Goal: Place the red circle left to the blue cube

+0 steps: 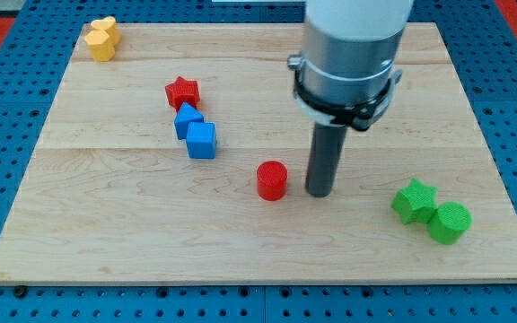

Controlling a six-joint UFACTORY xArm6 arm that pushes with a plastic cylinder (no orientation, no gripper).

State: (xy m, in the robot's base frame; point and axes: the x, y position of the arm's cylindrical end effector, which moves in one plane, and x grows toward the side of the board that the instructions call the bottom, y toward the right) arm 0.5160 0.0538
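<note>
No pincer on this rig, just my tip (319,192). Red circle (272,180) sits just left of it, blue cube (201,141) farther up-left. Push slow, curving under & round cube, w/o nudging it.

Red circle (272,179): short upright cylinder, flat on board near centre. Blue cube (201,140): upright, up and toward view's left of circle, apart from it.
</note>
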